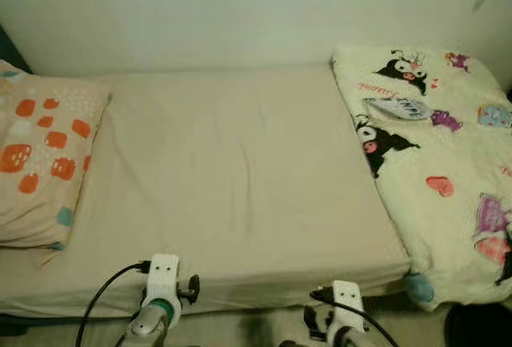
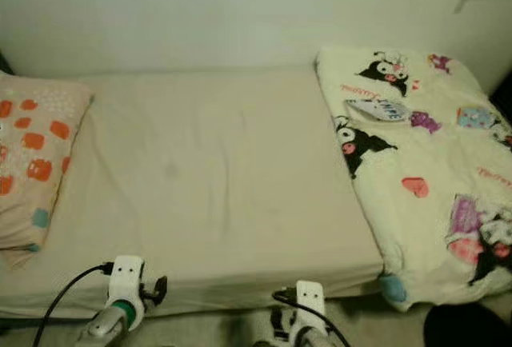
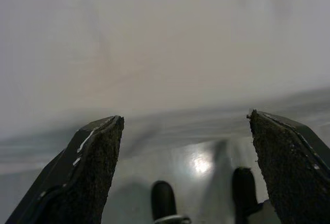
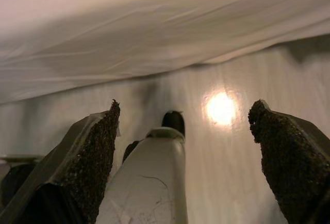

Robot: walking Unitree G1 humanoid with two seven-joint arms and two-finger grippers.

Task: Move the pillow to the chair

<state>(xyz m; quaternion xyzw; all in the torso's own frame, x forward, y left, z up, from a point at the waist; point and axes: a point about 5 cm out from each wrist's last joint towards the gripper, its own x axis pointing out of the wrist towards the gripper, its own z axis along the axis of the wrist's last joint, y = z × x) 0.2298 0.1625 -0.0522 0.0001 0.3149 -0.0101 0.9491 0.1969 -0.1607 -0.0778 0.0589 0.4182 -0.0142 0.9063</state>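
Pillow [image 1: 44, 163] lying at bed's [image 1: 240, 179] left end, long axis toward wall | we are holding left gripper [image 3: 185, 167] nearer, spread, empty | right gripper [image 4: 185, 157] spread, empty

Printed markings: the cartoon-print blanket [image 1: 448, 179] on the bed [image 1: 240, 179] carries a short red cursive word beside the upper black character; its letters are too small and blurred to read. No other text is legible.

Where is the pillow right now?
The pillow lies at the left end of the bed, far from the cartoon blanket at the right end, in both eye views.
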